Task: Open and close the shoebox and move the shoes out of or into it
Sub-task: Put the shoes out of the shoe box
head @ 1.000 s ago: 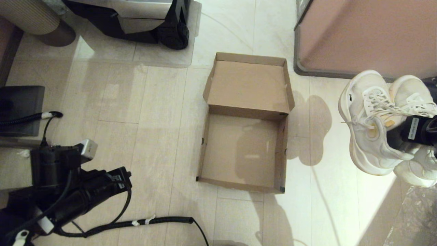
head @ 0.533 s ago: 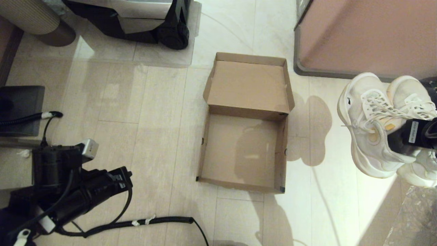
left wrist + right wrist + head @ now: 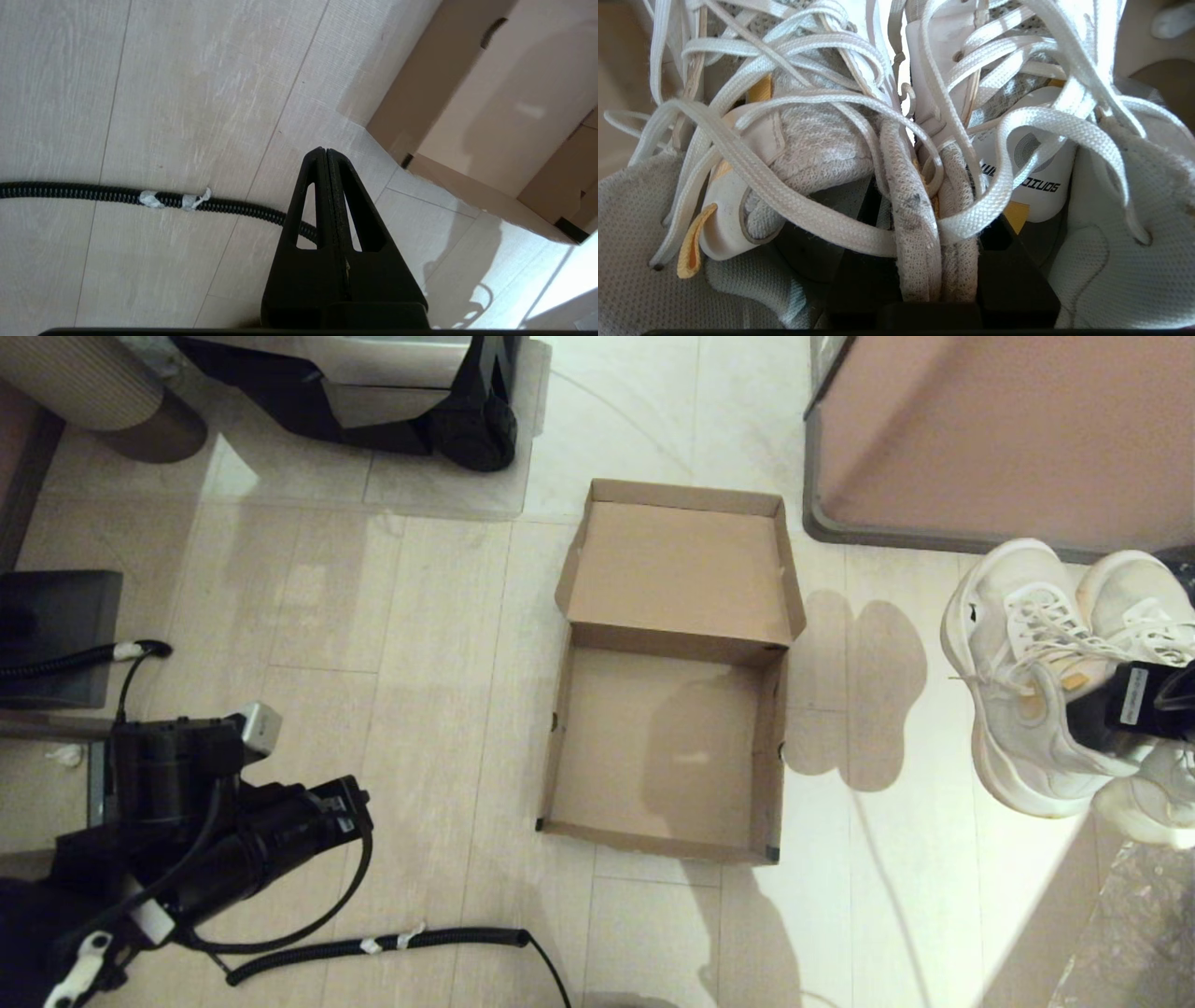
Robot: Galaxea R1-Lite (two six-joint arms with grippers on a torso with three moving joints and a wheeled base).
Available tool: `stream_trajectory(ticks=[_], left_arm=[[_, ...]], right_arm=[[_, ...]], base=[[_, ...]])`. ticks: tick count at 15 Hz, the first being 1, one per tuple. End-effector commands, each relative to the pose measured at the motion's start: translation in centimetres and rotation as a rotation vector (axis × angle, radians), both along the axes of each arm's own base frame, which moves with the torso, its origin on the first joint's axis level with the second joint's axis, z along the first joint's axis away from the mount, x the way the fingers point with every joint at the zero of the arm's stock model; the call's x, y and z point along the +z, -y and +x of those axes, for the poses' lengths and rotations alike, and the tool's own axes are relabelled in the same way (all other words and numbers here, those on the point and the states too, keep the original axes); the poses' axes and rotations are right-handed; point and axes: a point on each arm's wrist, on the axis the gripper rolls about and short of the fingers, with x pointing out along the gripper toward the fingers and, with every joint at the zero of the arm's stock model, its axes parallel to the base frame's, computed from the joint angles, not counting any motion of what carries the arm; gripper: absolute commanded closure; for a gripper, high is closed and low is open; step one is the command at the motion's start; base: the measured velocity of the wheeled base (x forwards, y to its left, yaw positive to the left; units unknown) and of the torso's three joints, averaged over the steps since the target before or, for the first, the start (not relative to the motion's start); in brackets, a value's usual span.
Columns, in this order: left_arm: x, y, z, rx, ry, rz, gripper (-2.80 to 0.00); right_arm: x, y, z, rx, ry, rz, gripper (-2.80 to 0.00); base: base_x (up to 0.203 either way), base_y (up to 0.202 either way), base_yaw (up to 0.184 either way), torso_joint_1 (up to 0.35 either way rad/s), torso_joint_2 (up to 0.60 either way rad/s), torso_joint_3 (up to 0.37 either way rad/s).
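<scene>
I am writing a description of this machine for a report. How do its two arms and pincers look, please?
Both arms are black. The left arm is bulky, with a small silver-grey block near its top and a black ribbed cable bound with pale tape. The left pincer has two flat black triangular fingers with long cut-out slots. The right pincer is also black, and its arm carries a white label.

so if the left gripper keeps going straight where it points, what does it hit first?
Probably the floor: the shut left gripper points down at bare tile, with the cable behind its tip and the shoebox off to one side. Depth is unclear.

Shoebox [image 3: 667, 747] open, empty; white shoes [image 3: 1046, 681] right, apart.
</scene>
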Motion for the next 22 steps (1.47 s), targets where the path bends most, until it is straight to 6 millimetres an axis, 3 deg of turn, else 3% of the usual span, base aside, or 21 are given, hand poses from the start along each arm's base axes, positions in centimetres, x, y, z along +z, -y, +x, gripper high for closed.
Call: stream_trajectory(ticks=[1, 6, 10, 13, 19, 22], left_arm=[[-0.2, 0.3, 0.6, -0.006, -0.005, -0.002, 0.0], [-0.2, 0.6, 1.6, -0.007, -0.002, -0.003, 0.0], [-0.1, 0.7, 2.1, -0.007, 0.004, -0.004, 0.0], [-0.4, 0.7, 2.2, -0.009, -0.004, 0.002, 0.0], [-0.7, 0.7, 2.4, -0.02, -0.014, 0.03, 0.0], [-0.8, 0.7, 2.6, -0.017, -0.017, 0.033, 0.0]], right_arm=[[-1.0, 1.2, 1.3, -0.031, -0.047, -0.009, 0.0], [-1.4, 4.9, 5.6, -0.058, -0.035, -0.045, 0.0], [-3.0, 6.2, 9.6, 0.116, -0.041, -0.021, 0.0], [-5.7, 7.4, 13.3, 0.175, 0.003, -0.046, 0.0], [-14.0, 9.0, 19.6, 0.201, 0.019, -0.054, 0.0], [-16.1, 9.1, 21.7, 0.211, 0.042, -0.062, 0.0]], base=[[0.0, 0.0, 0.0, 0.0, 0.0, 0.0], [0.0, 0.0, 0.0, 0.0, 0.0, 0.0], [0.0, 0.0, 0.0, 0.0, 0.0, 0.0], [0.0, 0.0, 0.0, 0.0, 0.0, 0.0], [0.0, 0.0, 0.0, 0.0, 0.0, 0.0], [0.0, 0.0, 0.0, 0.0, 0.0, 0.0]])
